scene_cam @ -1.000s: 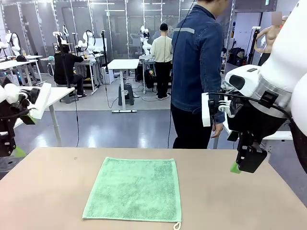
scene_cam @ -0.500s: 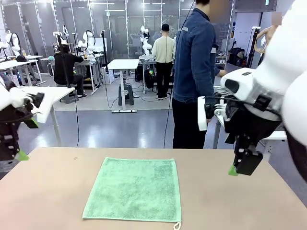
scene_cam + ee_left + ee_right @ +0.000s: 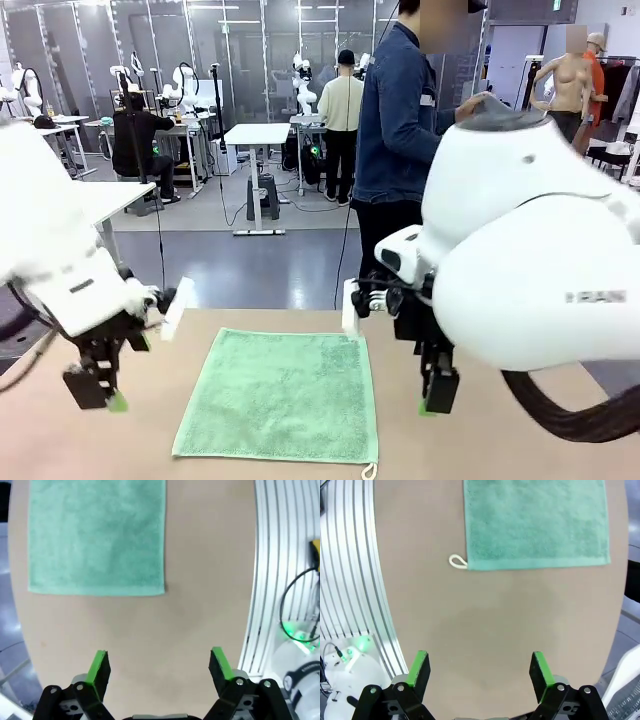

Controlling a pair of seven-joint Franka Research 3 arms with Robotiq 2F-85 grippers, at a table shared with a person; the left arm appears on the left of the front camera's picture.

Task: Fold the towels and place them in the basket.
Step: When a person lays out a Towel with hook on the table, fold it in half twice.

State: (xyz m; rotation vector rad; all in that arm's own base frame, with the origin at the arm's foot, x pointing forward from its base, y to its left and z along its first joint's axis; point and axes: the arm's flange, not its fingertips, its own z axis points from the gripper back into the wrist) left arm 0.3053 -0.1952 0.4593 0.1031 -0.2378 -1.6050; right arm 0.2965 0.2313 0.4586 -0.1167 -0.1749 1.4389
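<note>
A smooth tan bench [image 3: 140, 450] fills the foreground. At its far side stands a person in a dark blue denim jacket and black trousers [image 3: 395, 120], turned sideways. Beyond, on a glossy grey floor [image 3: 250, 270], a white rectangular table on a single pedestal [image 3: 256, 133] stands near a person in a cream top and black cap [image 3: 341, 105], back turned. Farther left, a person in black clothes [image 3: 135, 140] sits at a desk. In the left wrist view, a ribbed silver aluminium rail [image 3: 270, 555] runs along the bench edge, with a looping black cable [image 3: 290, 600] and a small green light [image 3: 290, 630] beside it.
</note>
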